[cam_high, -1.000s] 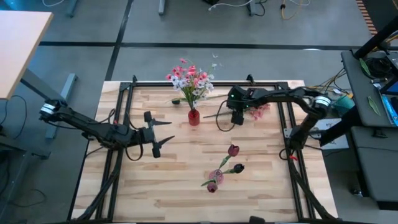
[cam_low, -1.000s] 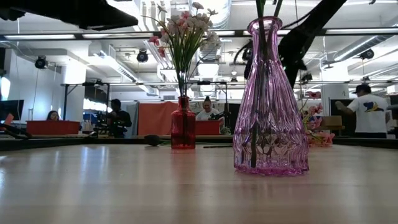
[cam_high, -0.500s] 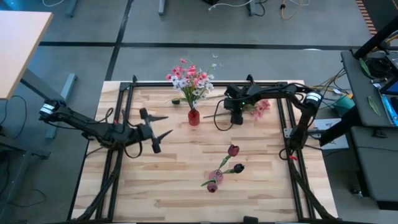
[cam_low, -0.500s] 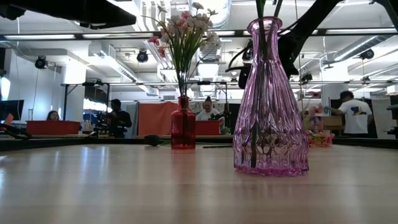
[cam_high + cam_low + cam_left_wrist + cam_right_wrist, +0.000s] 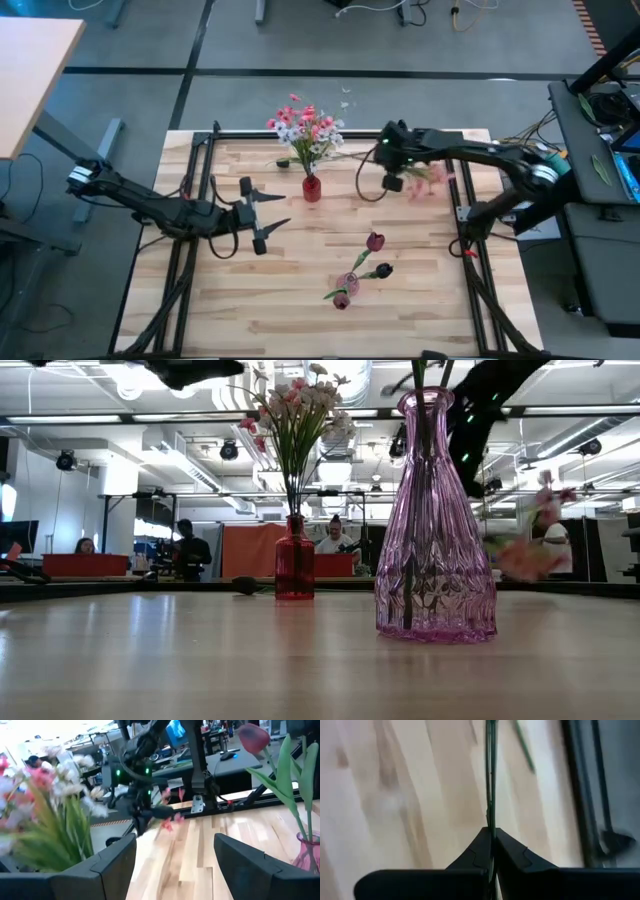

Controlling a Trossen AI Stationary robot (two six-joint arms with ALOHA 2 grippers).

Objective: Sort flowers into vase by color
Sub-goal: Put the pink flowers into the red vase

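A red vase (image 5: 311, 188) at the table's far middle holds pink and white flowers (image 5: 305, 130). A pink glass vase (image 5: 347, 283) nearer the front holds dark red tulip buds (image 5: 375, 241). My right gripper (image 5: 392, 182), right of the red vase, is shut on a pink flower (image 5: 427, 175), which shows blurred in the low view (image 5: 530, 555). My left gripper (image 5: 266, 212) hovers open left of the red vase with nothing between its fingers (image 5: 115, 865). My right gripper pinches the pink flower's thin green stem (image 5: 490, 815) between its two fingertips, which come down at it from above. The stem runs straight out past the fingertips. The blossom end (image 5: 430, 176) lies to the gripper's right and is off the table in the low view.
A black metal frame (image 5: 460, 200) rims the tabletop on the left, right and far sides. The pink vase stands tall near the low camera (image 5: 435, 520). Bare wood lies at the table's front left (image 5: 250, 300). People sit in the room beyond the far edge.
My right gripper has shut on the pink flower's stem and gone up and a little toward the table's right edge. The flower, which lay on the table, is now lifted and swinging. My left gripper has drifted slightly toward the red vase.
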